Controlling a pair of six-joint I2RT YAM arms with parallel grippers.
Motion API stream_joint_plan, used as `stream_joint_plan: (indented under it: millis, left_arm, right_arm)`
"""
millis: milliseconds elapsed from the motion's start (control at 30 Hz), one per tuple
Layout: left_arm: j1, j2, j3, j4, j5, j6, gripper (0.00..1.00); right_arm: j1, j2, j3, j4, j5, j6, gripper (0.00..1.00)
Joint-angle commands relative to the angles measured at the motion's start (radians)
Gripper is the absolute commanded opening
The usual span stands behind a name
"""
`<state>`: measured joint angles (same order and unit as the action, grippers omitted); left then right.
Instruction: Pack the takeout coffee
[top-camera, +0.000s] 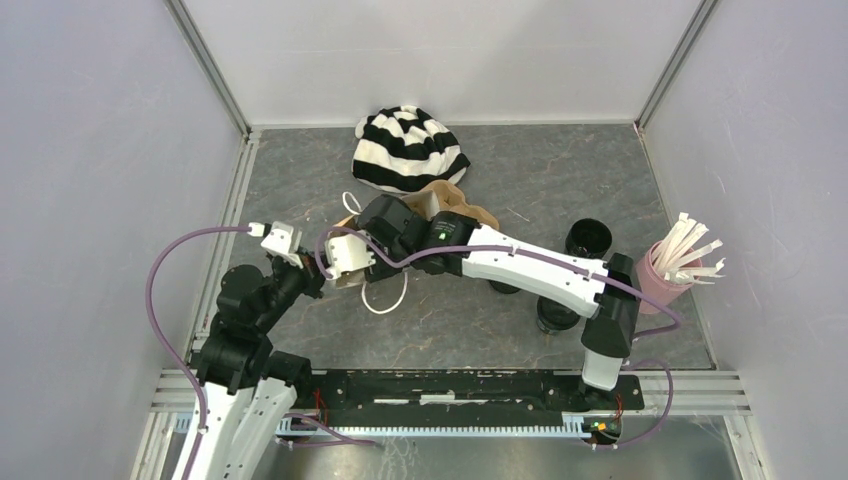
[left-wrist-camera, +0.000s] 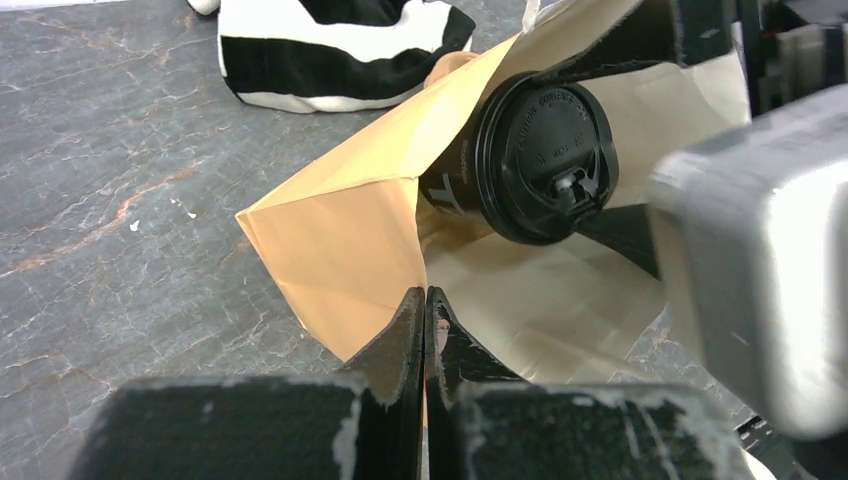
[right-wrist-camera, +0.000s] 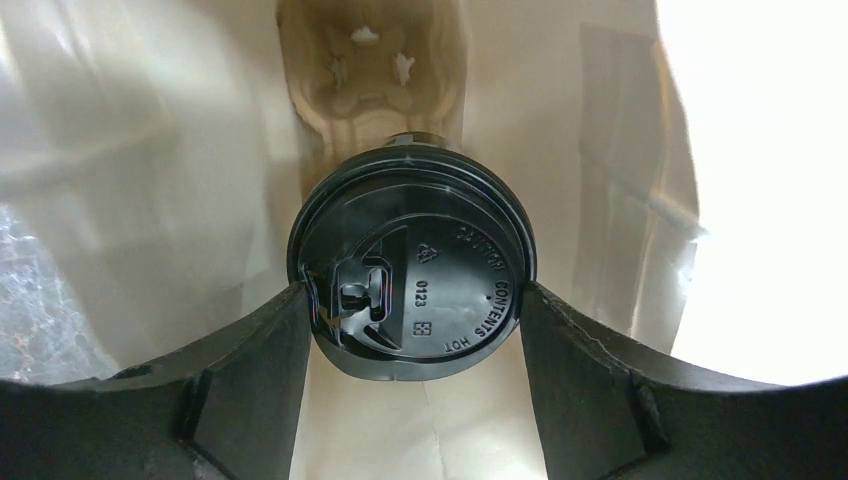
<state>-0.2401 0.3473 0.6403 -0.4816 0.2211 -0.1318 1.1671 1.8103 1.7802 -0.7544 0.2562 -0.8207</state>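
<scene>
A black takeout coffee cup (right-wrist-camera: 430, 250) with a flat black lid lies inside the mouth of the brown paper bag (left-wrist-camera: 340, 230). My right gripper (right-wrist-camera: 412, 300) is shut on it, a finger pressed against each side of the lid. Deeper in the bag sits the moulded cardboard carrier (right-wrist-camera: 372, 75). The left wrist view shows the same cup (left-wrist-camera: 545, 160) entering the bag. My left gripper (left-wrist-camera: 425, 295) is shut on the bag's lower edge. From above, both grippers meet at the bag (top-camera: 455, 200) in mid-table. Another black cup (top-camera: 588, 238) stands at the right.
A black-and-white striped cloth (top-camera: 408, 150) lies just behind the bag. A pink cup with white sticks (top-camera: 665, 275) stands at the right wall. A further black round object (top-camera: 556, 315) sits under the right arm. Walls enclose the table on three sides.
</scene>
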Motion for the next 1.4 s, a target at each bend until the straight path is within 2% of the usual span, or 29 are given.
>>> stream_joint_plan:
  millis: [0,233,533,767,1000,1200,1367]
  left_arm:
    - [-0.015,0.011,0.030,0.026,0.012,0.048,0.02]
    - [-0.032,0.021,0.032,0.022,-0.004,0.056,0.02]
    - [-0.052,0.038,0.041,0.014,-0.011,0.046,0.02]
    - [-0.056,0.046,0.071,-0.014,-0.099,0.033,0.02]
    - [-0.064,0.043,0.097,-0.047,-0.154,0.042,0.02]
    - [-0.075,0.033,0.075,-0.062,-0.157,0.066,0.02]
    - [-0.078,0.049,0.071,-0.054,-0.146,0.071,0.02]
  right_arm:
    - [-0.033,-0.026,-0.034,0.024,0.029,-0.023,0.63]
    - [-0.071,-0.017,-0.064,0.030,0.048,-0.049,0.62]
    - [-0.096,0.040,-0.061,0.062,0.001,-0.067,0.62]
    - [-0.103,0.086,-0.068,0.119,-0.008,-0.075,0.61]
    - [-0.109,0.096,-0.082,0.161,-0.092,-0.011,0.61]
    - [-0.117,0.064,-0.086,0.156,-0.070,0.038,0.59]
    - [-0.115,0.043,-0.024,0.091,-0.108,0.077,0.59]
